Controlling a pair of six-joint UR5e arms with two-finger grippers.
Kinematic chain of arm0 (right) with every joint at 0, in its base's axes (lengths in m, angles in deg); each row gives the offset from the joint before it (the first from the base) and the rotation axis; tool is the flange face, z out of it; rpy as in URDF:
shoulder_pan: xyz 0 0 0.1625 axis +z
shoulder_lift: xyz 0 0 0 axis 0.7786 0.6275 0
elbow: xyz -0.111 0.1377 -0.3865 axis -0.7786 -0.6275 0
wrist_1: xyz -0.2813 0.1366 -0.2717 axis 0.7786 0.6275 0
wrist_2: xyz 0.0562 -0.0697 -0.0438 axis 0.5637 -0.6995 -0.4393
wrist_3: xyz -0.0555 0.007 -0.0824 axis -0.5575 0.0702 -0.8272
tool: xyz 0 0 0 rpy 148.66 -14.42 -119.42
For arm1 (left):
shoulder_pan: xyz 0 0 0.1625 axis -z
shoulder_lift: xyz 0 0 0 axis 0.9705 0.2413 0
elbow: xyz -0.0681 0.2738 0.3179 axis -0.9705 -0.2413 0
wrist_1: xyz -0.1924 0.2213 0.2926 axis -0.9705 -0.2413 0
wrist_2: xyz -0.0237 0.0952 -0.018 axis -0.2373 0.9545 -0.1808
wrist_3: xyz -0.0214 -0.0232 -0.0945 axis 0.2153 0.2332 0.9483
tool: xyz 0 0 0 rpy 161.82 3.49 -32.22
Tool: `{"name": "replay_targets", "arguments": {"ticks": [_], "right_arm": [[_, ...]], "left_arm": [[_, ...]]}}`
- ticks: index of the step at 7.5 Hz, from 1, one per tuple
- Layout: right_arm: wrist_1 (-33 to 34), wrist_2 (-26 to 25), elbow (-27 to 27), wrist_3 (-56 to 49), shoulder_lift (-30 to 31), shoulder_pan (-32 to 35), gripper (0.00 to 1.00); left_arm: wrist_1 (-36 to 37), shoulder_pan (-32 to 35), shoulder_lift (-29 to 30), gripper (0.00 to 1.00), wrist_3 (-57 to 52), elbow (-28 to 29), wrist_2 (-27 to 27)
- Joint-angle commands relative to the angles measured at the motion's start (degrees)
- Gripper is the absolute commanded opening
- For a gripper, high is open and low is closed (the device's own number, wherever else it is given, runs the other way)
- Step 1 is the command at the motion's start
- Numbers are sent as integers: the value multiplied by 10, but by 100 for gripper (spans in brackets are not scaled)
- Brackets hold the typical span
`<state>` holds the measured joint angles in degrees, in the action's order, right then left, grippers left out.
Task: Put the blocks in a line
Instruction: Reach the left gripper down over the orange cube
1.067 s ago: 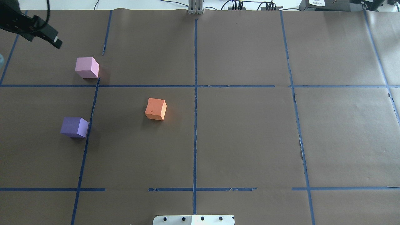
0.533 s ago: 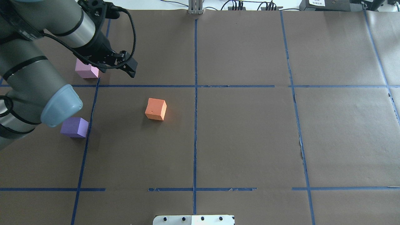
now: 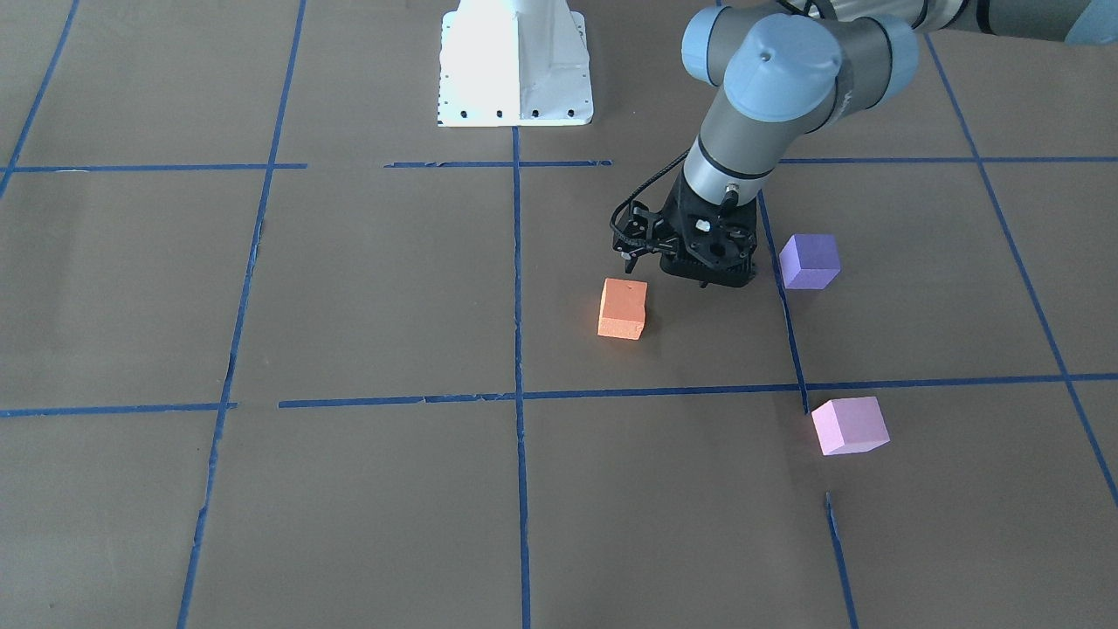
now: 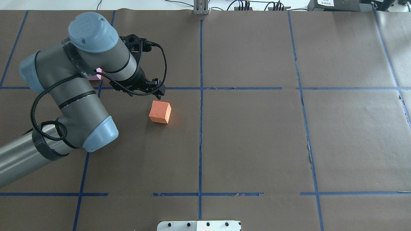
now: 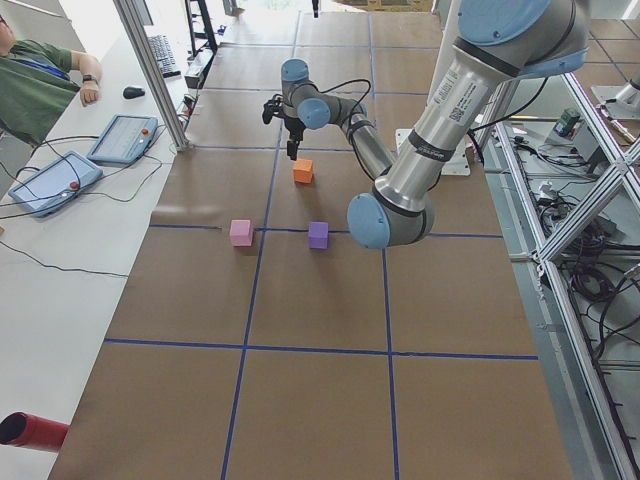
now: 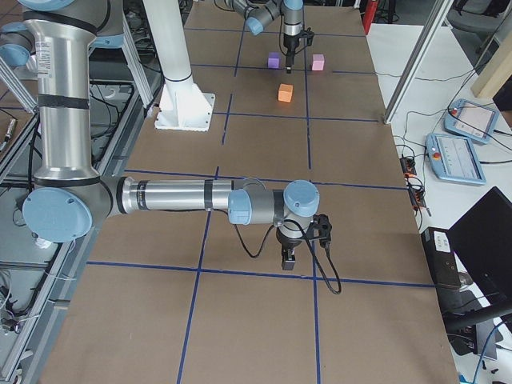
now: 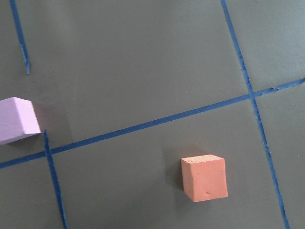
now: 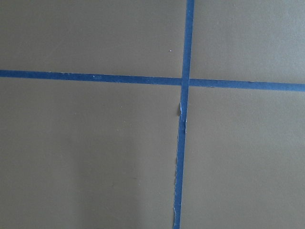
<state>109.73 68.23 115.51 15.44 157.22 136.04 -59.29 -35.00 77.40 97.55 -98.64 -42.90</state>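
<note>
The orange block [image 4: 160, 112] lies left of the table's middle and also shows in the left wrist view [image 7: 204, 178]. The violet-purple block [image 3: 810, 260] is hidden behind my left arm in the overhead view. Only a sliver of the pale pink block [image 4: 98, 72] shows there; it is whole in the front view [image 3: 849, 425]. My left gripper [image 4: 159, 92] hangs above the paper just beyond the orange block, holding nothing, its fingers wide apart. My right gripper [image 6: 288, 260] shows only in the exterior right and left views, far from the blocks. I cannot tell if it is open or shut.
Blue tape lines [image 4: 200, 96] cut the brown paper into squares. The white robot base plate [image 3: 515, 70] stands at the table's near edge. An operator [image 5: 40, 80] sits at a side bench with tablets [image 5: 120, 138].
My left arm has swung in from the far left corner toward the orange block. It now covers the purple block and most of the pink one in the overhead view. The blocks have not moved.
</note>
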Motion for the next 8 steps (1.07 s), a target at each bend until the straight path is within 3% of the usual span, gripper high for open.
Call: {"name": "replay_targets", "arguments": {"ticks": [1,5,8], "right_arm": [[0,1,-1,0,0,0,100],[0,0,0,0,0,0,100],[0,0,0,0,0,0,100]], "left_arm": [[-2,-10,28,100,11,52,19],[-45,-30,39,100,19,114,20],[-57,-39,39,100,24,119,20]]}}
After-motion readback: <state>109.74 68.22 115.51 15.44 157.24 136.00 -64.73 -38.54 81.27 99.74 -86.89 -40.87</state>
